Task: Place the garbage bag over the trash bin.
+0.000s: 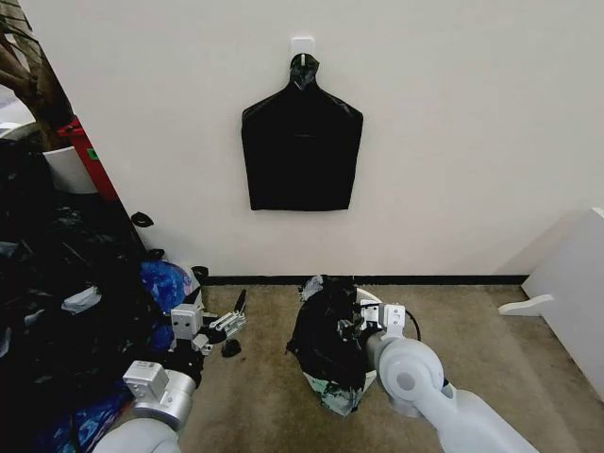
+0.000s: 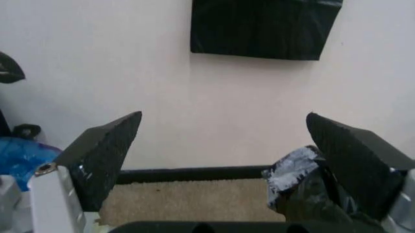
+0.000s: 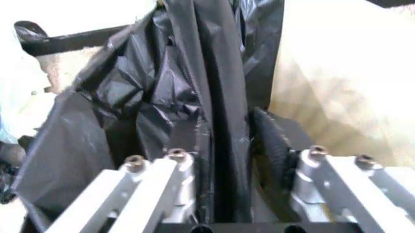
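Right gripper (image 3: pixel 224 160) closing on a fold of the garbage bag (image 1: pixel 326 330).
Black plastic drapes over the trash bin (image 1: pixel 342 394) on the carpet below the wall; the left gripper (image 1: pixel 226 326) hovers beside it, fingers spread, holding nothing.

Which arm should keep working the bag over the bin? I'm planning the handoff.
The right: its hand is closing on the garbage bag draped on the trash bin. The left hand hangs open, beside it.
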